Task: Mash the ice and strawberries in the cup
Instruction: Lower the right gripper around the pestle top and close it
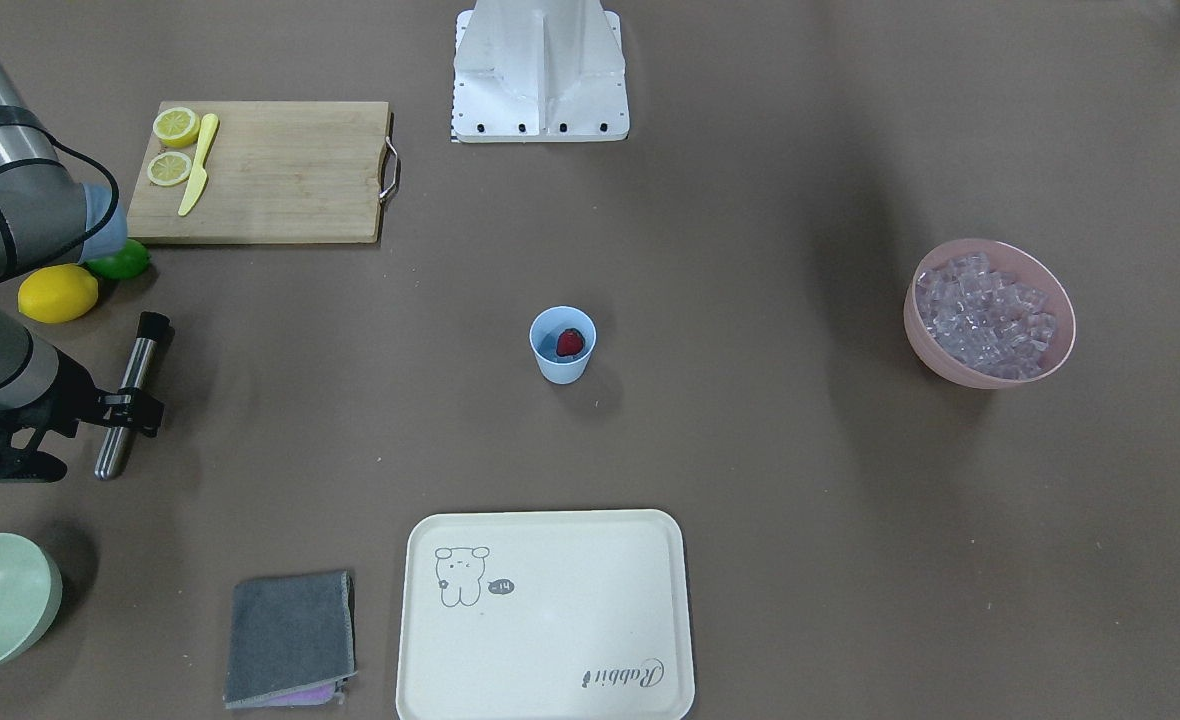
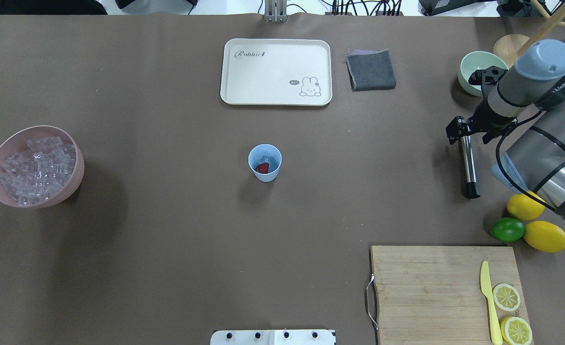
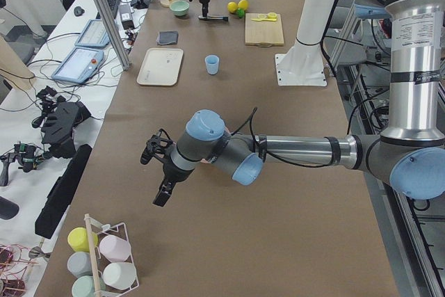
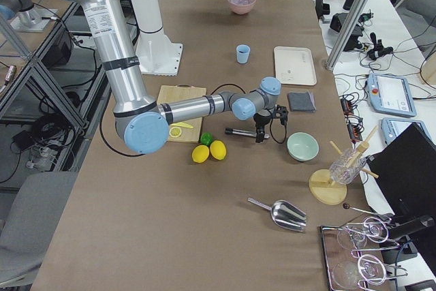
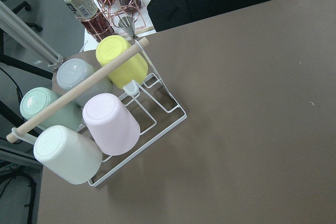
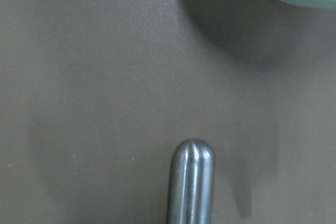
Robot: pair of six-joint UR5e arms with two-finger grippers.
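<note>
The light-blue cup (image 1: 561, 366) (image 2: 265, 175) stands upright at the table's middle. Inside it a red strawberry (image 1: 570, 342) (image 2: 262, 168) rests beside a bit of clear ice (image 2: 268, 159). More ice (image 1: 985, 315) (image 2: 36, 163) fills a pink bowl (image 2: 62, 191). My right gripper (image 1: 133, 408) (image 2: 466, 130) is still open around a steel muddler (image 1: 120, 440) (image 2: 468, 167) that lies on the table far from the cup; its rounded end (image 6: 192, 182) shows in the right wrist view. My left gripper (image 3: 161, 179) hovers over bare table; it is open.
A cream tray (image 2: 275, 72), a grey cloth (image 2: 371, 70) and a pale green bowl (image 2: 479, 67) lie at the far side. A cutting board (image 2: 435, 292) holds lemon halves and a yellow knife. Lemons and a lime (image 2: 507, 230) sit beside the right arm. A cup rack (image 5: 100, 114) stands below the left wrist.
</note>
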